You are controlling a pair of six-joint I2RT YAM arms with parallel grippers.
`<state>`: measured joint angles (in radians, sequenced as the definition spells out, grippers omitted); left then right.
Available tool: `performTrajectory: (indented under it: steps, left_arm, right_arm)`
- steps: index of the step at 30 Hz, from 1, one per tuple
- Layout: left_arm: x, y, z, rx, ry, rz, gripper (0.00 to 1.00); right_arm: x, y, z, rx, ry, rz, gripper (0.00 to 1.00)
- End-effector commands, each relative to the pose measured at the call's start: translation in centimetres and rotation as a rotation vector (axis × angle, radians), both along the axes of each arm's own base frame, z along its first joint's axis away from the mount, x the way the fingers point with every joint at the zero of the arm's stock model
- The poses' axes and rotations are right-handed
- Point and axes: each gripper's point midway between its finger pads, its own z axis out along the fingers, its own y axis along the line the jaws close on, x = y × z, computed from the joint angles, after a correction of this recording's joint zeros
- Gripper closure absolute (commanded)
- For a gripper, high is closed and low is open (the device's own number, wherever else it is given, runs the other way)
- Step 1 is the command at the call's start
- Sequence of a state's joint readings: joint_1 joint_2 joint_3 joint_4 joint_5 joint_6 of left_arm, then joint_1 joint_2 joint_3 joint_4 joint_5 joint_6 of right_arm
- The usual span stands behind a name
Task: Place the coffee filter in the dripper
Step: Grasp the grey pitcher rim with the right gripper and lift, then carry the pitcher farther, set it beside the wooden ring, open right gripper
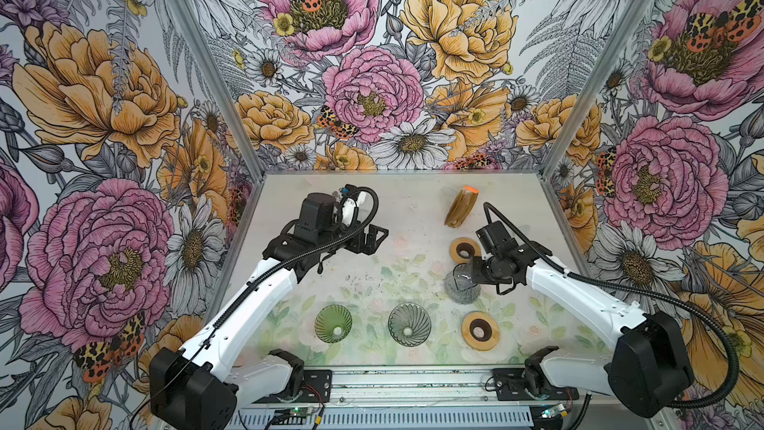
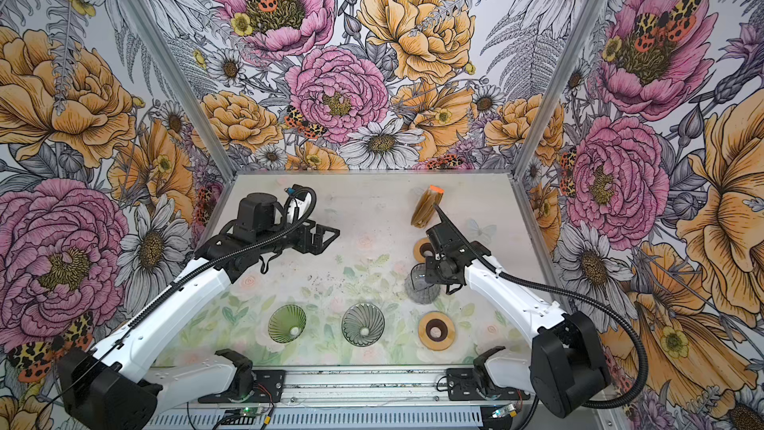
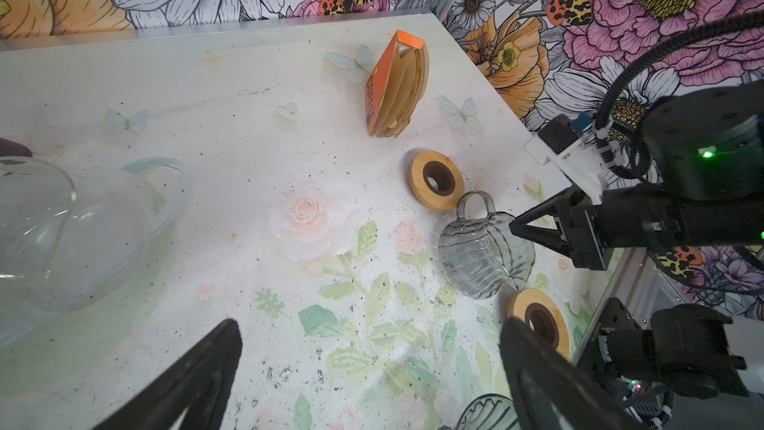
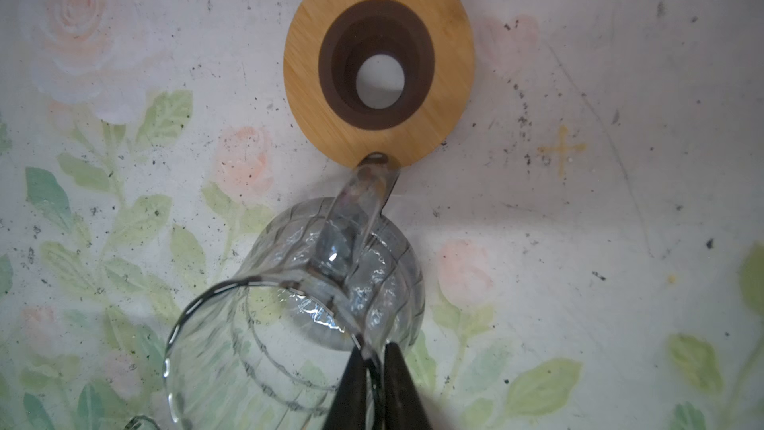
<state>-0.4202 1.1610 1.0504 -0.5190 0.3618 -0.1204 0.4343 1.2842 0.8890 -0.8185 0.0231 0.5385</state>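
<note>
The right jaws are pinched nearly together on the rim of the clear glass dripper [image 4: 314,283], which is tilted near the right edge of the desk [image 1: 413,208], its handle tip meeting a wooden ring [image 4: 378,59]. The coffee filter pack [image 1: 461,206] stands past that ring, toward the far right corner. The left jaws gape wide, holding nothing, above the far left part; bare desk lies between. A green dripper [image 1: 333,323], a grey dripper [image 1: 409,323] and another ring [image 1: 481,330] line the near edge.

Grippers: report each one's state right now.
Left gripper: open, holding nothing.
Right gripper: shut on the rim of the clear glass dripper.
</note>
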Motion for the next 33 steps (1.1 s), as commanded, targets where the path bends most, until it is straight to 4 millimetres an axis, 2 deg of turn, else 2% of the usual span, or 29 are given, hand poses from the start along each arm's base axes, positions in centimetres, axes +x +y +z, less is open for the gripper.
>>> performTrajectory:
  steps: [1, 23, 33]
  left_arm:
    - [-0.1, 0.1, 0.7, -0.016, -0.035, -0.011, 0.01]
    - [0.0, 0.2, 0.6, -0.015, -0.032, -0.001, 0.01]
    - [0.0, 0.1, 0.6, -0.017, -0.029, -0.002, 0.01]
  right_arm:
    - [2.2, 1.1, 1.5, 0.012, -0.075, -0.009, 0.89]
    - [6.0, 4.6, 2.0, -0.009, -0.097, 0.056, 0.90]
    - [7.4, 5.9, 1.6, -0.021, -0.089, 0.092, 0.90]
